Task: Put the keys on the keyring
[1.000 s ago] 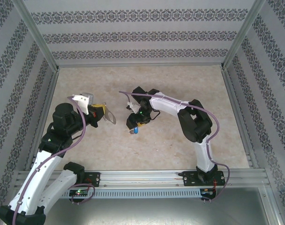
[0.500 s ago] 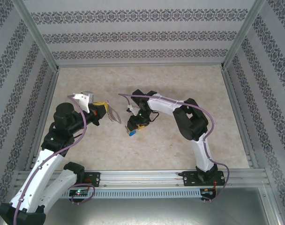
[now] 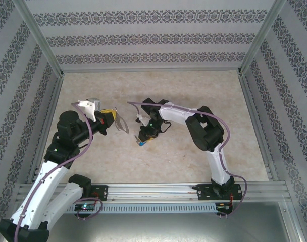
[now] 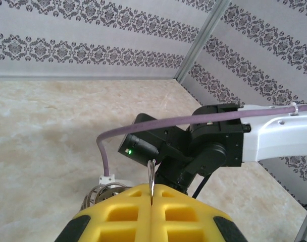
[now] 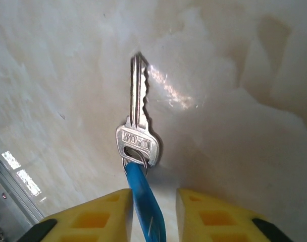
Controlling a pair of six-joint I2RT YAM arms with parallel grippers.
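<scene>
The key (image 5: 137, 126) lies flat on the table (image 5: 244, 75). In the right wrist view its blade points to 12 o'clock, and a small ring (image 5: 136, 160) through its head ties it to a blue piece (image 5: 146, 206) running down to 6 o'clock. Your right gripper (image 5: 153, 199) straddles that blue piece with its jaws apart, a sliver of gap on each side, so nothing is pinched yet.

From above, the keyring (image 3: 121, 124) sits at about 10 o'clock from the key, just beside it and off the table. It is clamped edge-on in your left gripper (image 4: 151, 190), jaws pressed together.

Watch three things. If you pinch only the blue piece, the key will hang loose on its ring and swing away from your aim. The thin piece may slip from the pads. The flat keyring may also twist in the left jaws if you push against it.
</scene>
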